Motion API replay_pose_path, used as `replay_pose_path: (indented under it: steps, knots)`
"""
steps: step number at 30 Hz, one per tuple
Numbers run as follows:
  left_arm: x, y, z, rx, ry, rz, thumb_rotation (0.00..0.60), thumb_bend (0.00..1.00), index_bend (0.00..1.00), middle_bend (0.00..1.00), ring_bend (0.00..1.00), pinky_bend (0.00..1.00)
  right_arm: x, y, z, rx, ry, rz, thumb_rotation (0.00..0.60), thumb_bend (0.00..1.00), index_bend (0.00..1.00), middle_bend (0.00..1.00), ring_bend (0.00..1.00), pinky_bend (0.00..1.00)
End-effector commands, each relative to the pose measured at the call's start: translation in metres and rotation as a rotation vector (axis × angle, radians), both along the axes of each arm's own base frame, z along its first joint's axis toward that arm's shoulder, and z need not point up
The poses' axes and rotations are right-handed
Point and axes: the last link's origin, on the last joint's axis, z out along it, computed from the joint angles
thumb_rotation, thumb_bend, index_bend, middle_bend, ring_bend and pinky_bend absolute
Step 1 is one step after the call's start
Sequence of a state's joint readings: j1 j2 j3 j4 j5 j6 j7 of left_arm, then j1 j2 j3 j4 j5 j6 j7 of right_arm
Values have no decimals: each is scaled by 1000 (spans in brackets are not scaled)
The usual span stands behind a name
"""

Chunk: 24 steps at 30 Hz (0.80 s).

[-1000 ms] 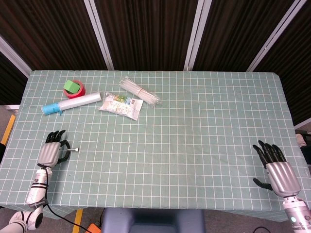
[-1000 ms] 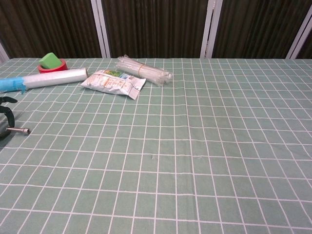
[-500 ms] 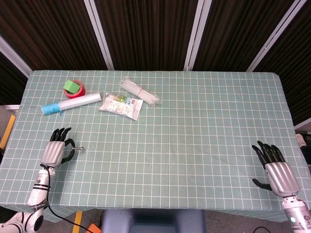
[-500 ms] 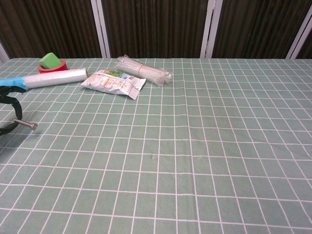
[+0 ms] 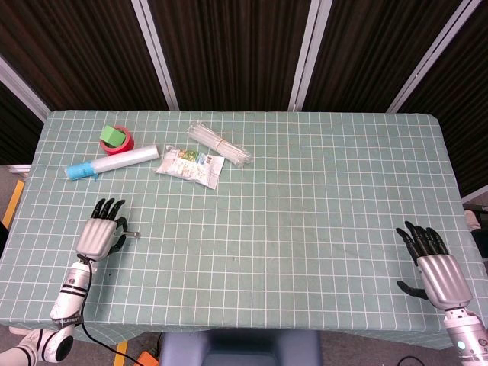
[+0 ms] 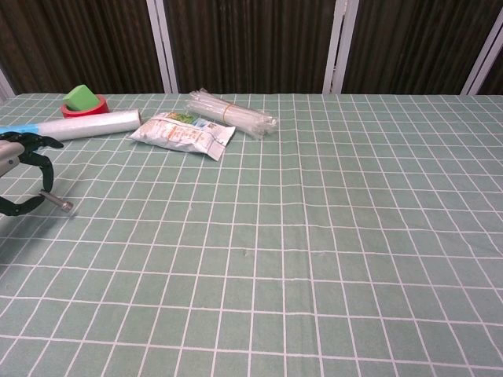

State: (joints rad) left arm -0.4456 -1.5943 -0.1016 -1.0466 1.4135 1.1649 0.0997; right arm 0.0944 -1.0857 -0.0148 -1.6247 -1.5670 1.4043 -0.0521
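My left hand [image 5: 99, 232] hovers low over the table's near left part and shows at the left edge of the chest view [image 6: 17, 161]. A small metal bolt [image 5: 133, 232] sticks out to the right from between its thumb and fingers [image 6: 59, 201]; the hand pinches it while the other fingers stay spread. My right hand [image 5: 433, 265] sits at the near right corner of the table, palm down, fingers apart, holding nothing. It is out of the chest view.
On the green checked tablecloth [image 5: 305, 198], at the far left, lie a clear film roll with a blue end [image 5: 114, 162], a green block on a red tape ring [image 5: 115, 138], a snack packet [image 5: 191, 165] and a bundle of clear straws [image 5: 219, 143].
My left hand has slid forward and to the right, carrying the bolt with it. The right hand has stayed put.
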Motion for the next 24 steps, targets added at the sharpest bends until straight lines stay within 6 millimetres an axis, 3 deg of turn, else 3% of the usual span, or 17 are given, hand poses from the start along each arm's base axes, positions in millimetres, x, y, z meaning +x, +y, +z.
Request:
replay_pose_path:
  steps: [1,24]
  knots:
    - [2,0,0,-7,3,2,600,411,533,93,0,28,0,0,0,2,0,0,600,240,0,0,0,0]
    - [18,-6,-15,8,189,-108,600,410,488,96,0,28,1,1,0,10,-3,-5,600,240,0,0,0,0]
